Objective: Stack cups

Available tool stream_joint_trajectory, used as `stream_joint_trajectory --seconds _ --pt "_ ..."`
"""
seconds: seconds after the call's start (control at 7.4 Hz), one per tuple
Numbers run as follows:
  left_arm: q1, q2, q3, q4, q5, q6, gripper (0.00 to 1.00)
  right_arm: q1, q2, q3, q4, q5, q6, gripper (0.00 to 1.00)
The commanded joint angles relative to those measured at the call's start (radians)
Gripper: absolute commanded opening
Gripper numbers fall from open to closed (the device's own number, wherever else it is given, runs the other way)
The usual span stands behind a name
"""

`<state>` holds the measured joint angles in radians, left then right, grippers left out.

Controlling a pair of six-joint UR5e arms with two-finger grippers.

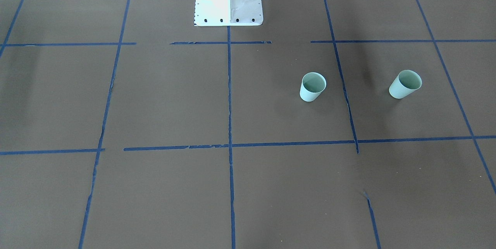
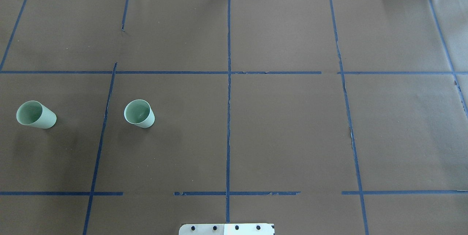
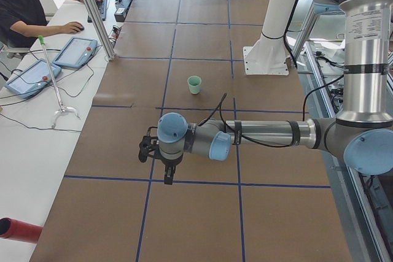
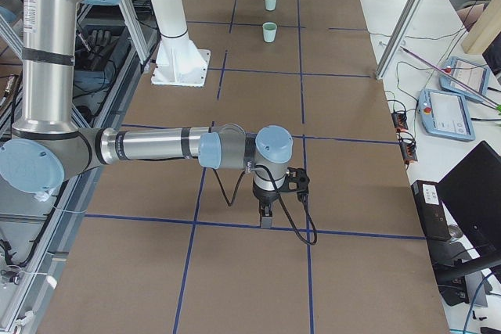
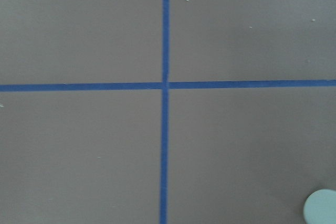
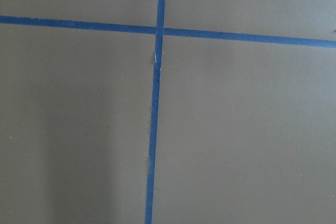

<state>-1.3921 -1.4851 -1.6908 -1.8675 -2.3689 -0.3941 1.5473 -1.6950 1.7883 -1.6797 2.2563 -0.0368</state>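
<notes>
My left gripper (image 3: 167, 178) held nothing, its opening impossible to tell, and I judged it should lift the outer cup (image 2: 36, 115) upright, seating it squarely in the inner cup (image 2: 139, 113).

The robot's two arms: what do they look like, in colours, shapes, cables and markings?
The left arm and the right arm are round silver-grey tubes with pale blue joint caps and black rings. A thin black cable loops along each forearm to the dark left gripper and right gripper. Each upright tube carries a printed label, too small to read.
</notes>
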Motion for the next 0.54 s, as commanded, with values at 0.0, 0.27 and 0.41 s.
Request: stream_joint_trajectory --seconds 0.0,0.27,0.41 --pt "0.151 0.003 -0.075 -0.050 0.016 -0.300 1.00 0.000 0.000 -0.001 0.001 -0.001 0.000 1.00" --pt "0.244 0.017 -0.067 -0.083 0.040 -0.393 1.00 0.000 0.000 -0.001 0.000 0.000 0.000 1.00" --pt "0.270 0.028 -0.064 -0.116 0.059 -0.431 1.00 0.000 0.000 0.000 0.000 0.000 0.000 1.00"
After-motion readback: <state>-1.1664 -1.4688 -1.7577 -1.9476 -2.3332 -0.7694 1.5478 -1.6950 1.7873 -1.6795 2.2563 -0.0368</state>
